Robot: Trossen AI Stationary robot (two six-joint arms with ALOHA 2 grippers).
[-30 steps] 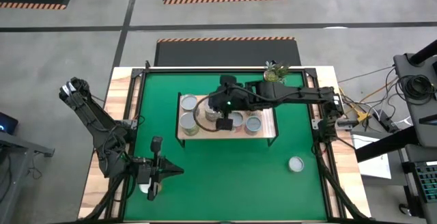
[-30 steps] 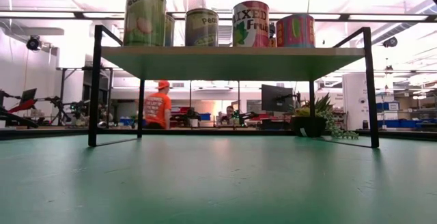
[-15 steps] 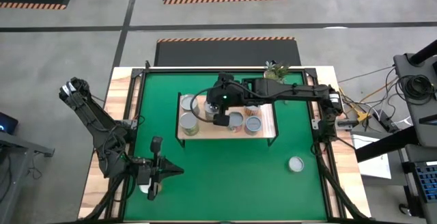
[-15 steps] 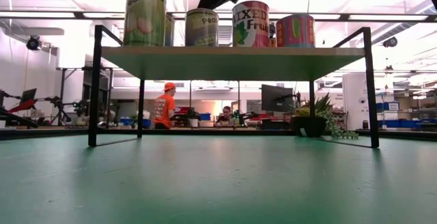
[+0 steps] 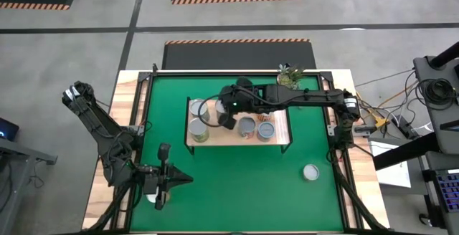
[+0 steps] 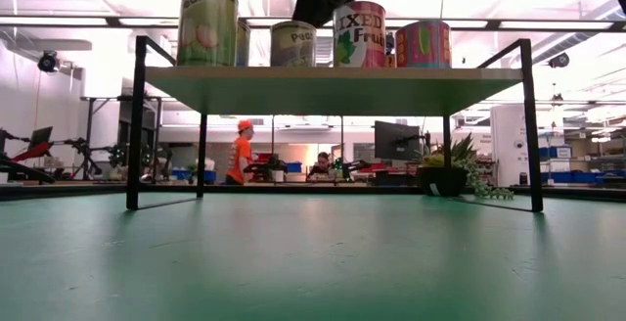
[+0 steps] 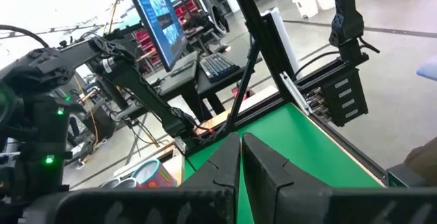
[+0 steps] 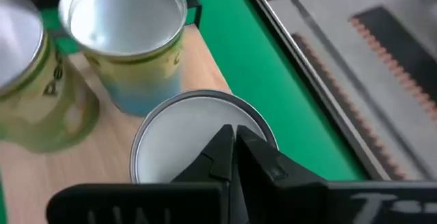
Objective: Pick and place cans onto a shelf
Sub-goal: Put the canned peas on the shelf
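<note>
High view, right jaws (image 5: 226,120) closed over shelf (image 5: 280,139) cans, potted plant (image 5: 289,75) behind, left jaws (image 5: 185,179) closed.

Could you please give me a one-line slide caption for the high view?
Right gripper hovers over cans on the shelf, two cans remain on the green mat, and the left gripper waits near the mat's front-left.

A green mat (image 5: 237,185) is laid over the middle of the high view, bordered by pale wood (image 5: 107,163). A small potted plant (image 5: 289,75) is seen at the mat's upper edge, right of centre. In the low view, a person in an orange top (image 6: 239,155) is seen left of centre, and a dark monitor (image 6: 395,140) right of centre.
</note>
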